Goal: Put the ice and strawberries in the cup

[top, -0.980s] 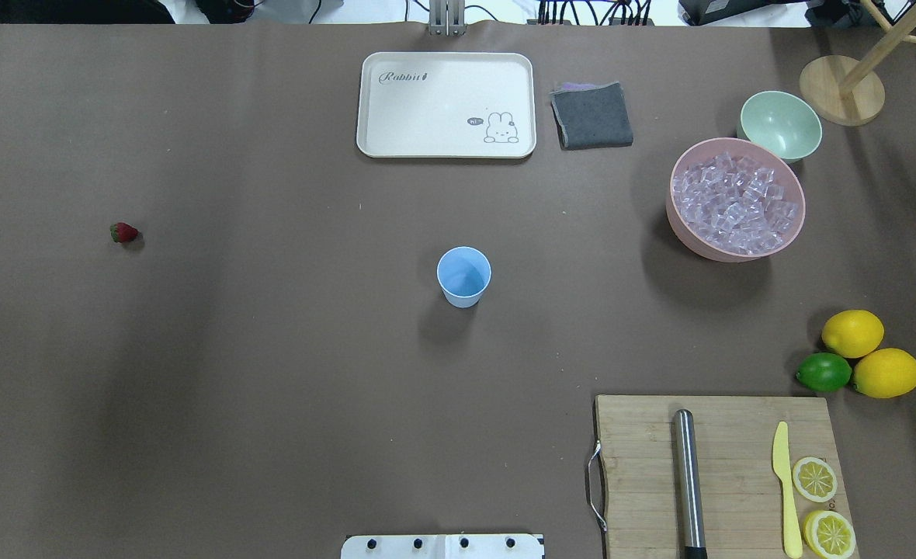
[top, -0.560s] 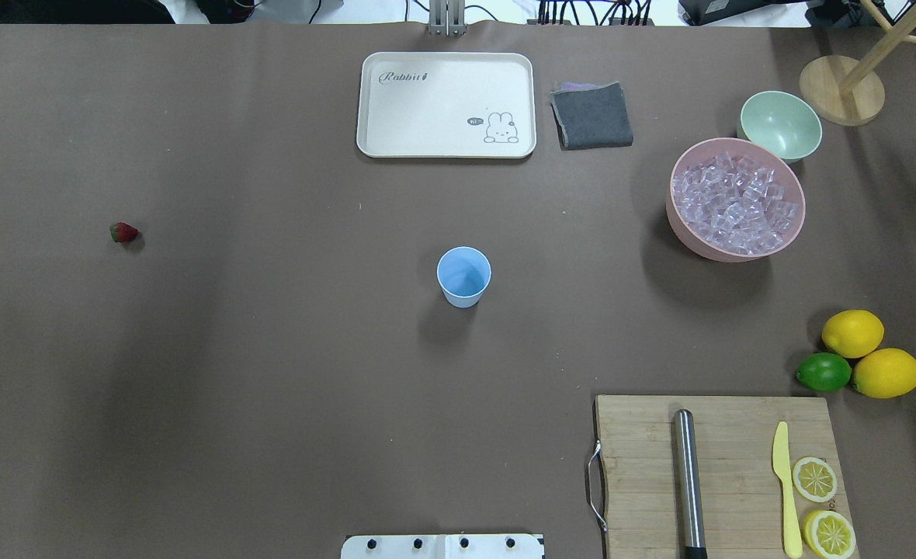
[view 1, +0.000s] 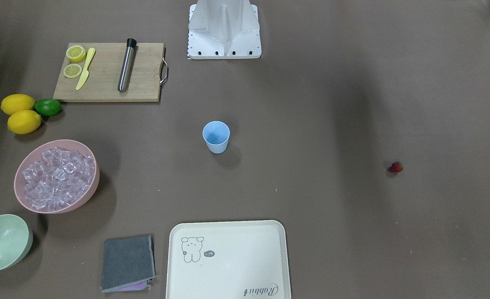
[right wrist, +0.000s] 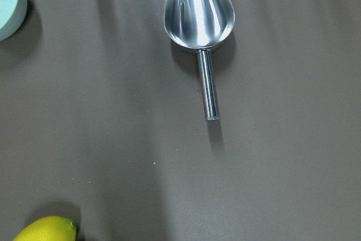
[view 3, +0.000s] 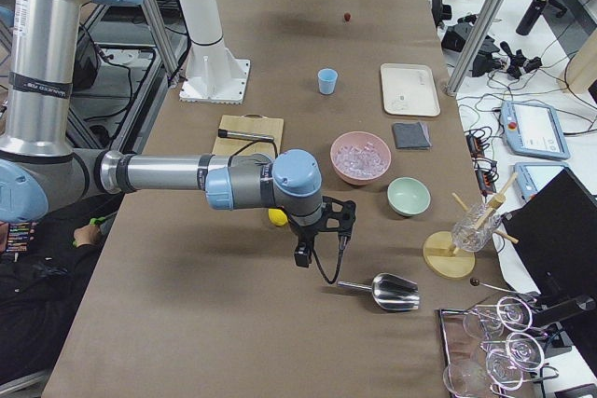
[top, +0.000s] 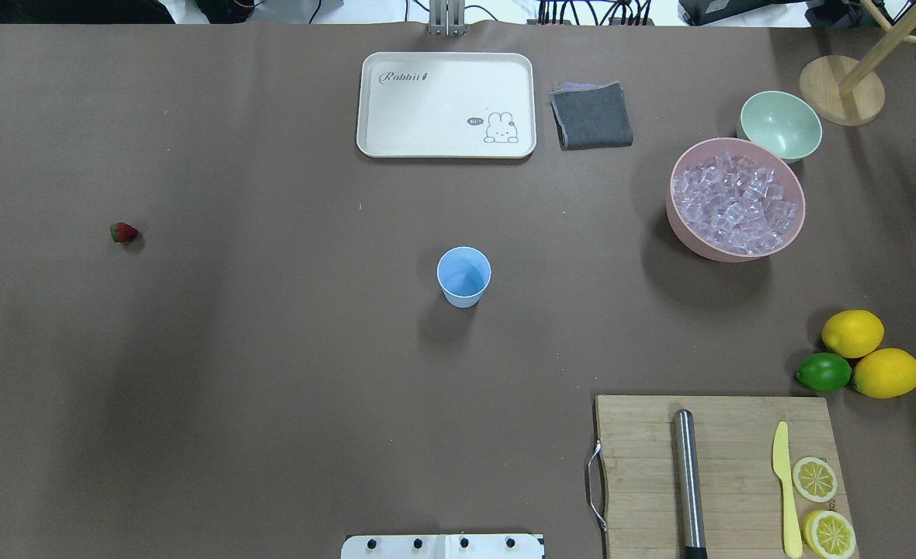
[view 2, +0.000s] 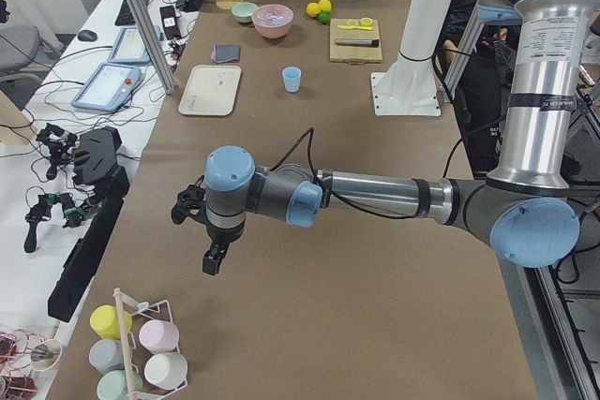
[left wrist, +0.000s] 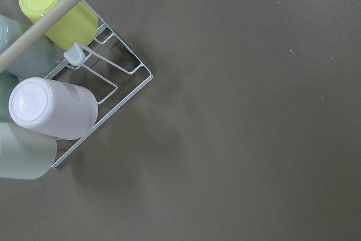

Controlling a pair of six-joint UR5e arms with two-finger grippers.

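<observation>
The light blue cup [top: 463, 276] [view 1: 216, 137] stands upright at the table's middle. Far to the left lies one small red strawberry [top: 123, 232] [view 1: 395, 167]. The ice [top: 737, 202] [view 1: 58, 176] fills a pink bowl [top: 687, 241] at the right. Neither gripper shows in the overhead or front views. The left gripper [view 2: 199, 236] hovers over bare table near the mug rack at the left end. The right gripper [view 3: 319, 247] hangs above a metal scoop [right wrist: 197, 9] [view 3: 387, 291] at the right end. For both I cannot tell open or shut.
A cream tray [top: 396, 140], a grey cloth [top: 591, 115] and a pale green bowl [top: 781, 124] sit at the back. Lemons and a lime [top: 823, 372] lie beside a cutting board [top: 730, 435] with a knife, a steel rod and lemon slices. A rack of mugs [left wrist: 53, 108] stands at the left end.
</observation>
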